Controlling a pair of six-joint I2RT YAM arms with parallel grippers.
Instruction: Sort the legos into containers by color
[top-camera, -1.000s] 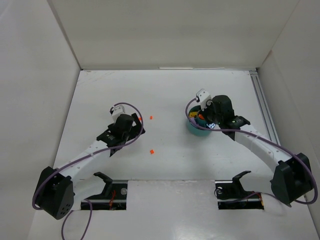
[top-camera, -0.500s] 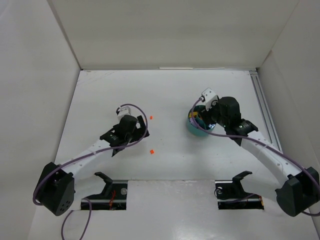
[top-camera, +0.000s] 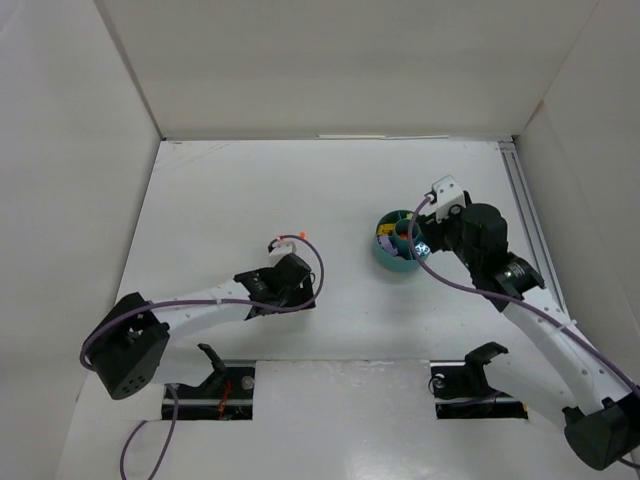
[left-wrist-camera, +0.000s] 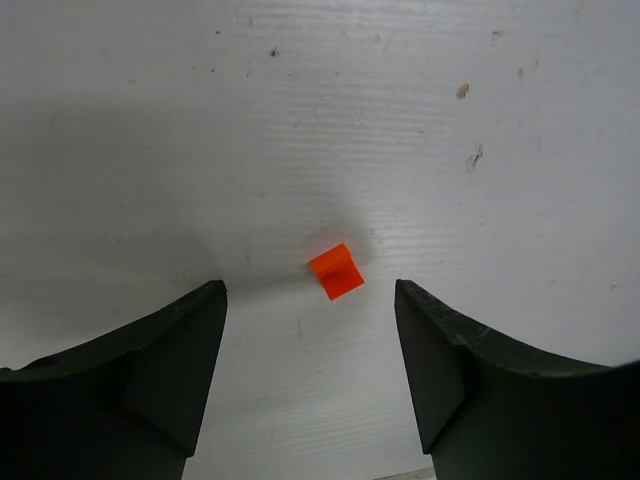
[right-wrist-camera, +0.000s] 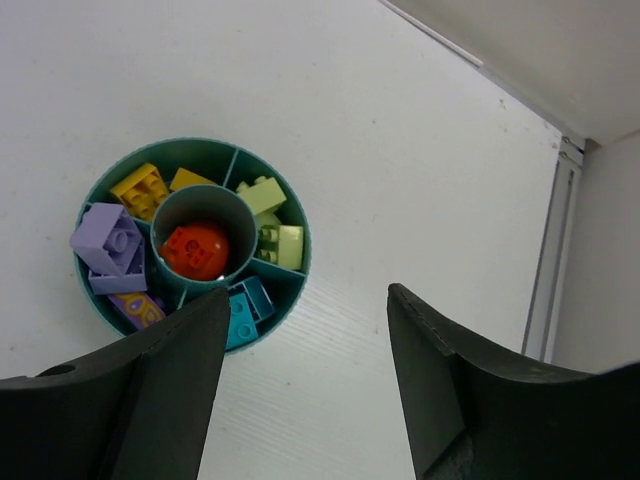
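The left gripper (left-wrist-camera: 308, 345) hangs low over the table (left-wrist-camera: 450, 120) with its jaws partly apart and empty. They sit either side of a lone orange brick (left-wrist-camera: 336, 272) that lies loose between the tips and touches neither, apparently so that a closing pinch would catch it. The right gripper (right-wrist-camera: 306, 345) hovers above and just beside the dish (right-wrist-camera: 190, 142), jaws likewise apart with nothing in them, probably high enough not to knock the yellow, pale green, purple and blue bricks sorted in its outer compartments or the red-orange piece (right-wrist-camera: 197, 250) in its central tube.
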